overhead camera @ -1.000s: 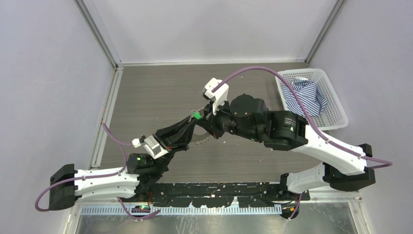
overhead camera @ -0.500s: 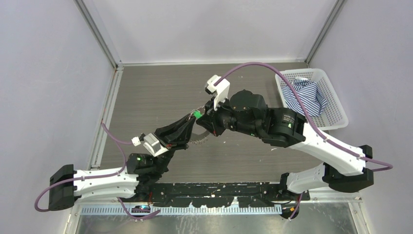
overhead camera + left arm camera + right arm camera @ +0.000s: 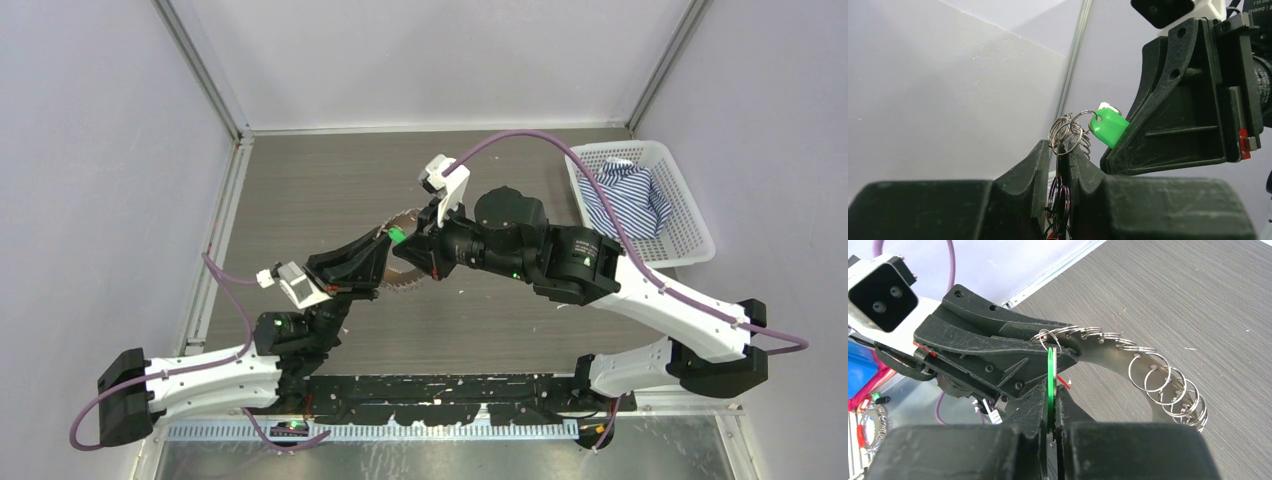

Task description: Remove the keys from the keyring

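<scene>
- Your left pincer [image 3: 1063, 152] is clenched on the broad flat metal keyring [image 3: 1068, 131]. It holds the ring up off the grey wood-grain counter [image 3: 300, 190], probably so the bunch cannot turn.
- Your right pincer [image 3: 1053, 390] grasps the key with the bright green plastic head [image 3: 1050, 371] edge-on, likely so you can work it off its small wire ring.
- The fan of small silvery metal rings [image 3: 408, 283] hangs where the two arms meet.
- Count: one green key and two pincers. The silvery rings overlap too much to count.
</scene>
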